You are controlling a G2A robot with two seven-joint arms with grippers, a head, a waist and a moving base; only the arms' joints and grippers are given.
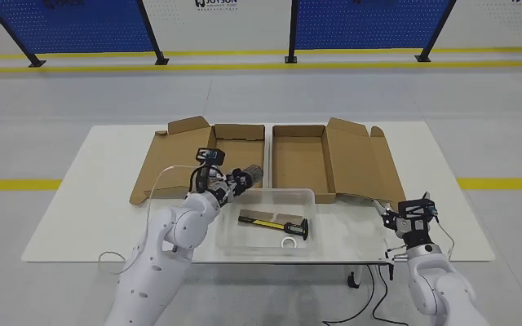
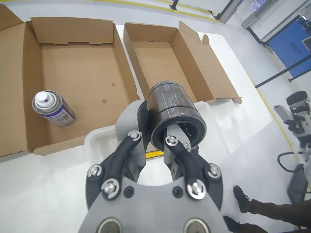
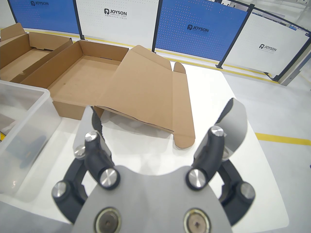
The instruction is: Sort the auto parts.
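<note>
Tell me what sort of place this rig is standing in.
Probably a factory hall or robot test floor: yellow lines painted on the floor, blue and white perforated partition panels fencing the area, and a white table with open cardboard boxes.

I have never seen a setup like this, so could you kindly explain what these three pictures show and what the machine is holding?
This is a two-armed robot sorting auto parts at a white table. The top picture looks down from above its arms; the other two come from cameras on its wrists. On the table are a left cardboard box with a spray can standing in it, a right cardboard box, and a clear plastic bin holding a black-and-yellow tool. The left gripper is shut on a metal cylinder, one finger inside its bore. The right gripper is open, holding nothing.
</note>
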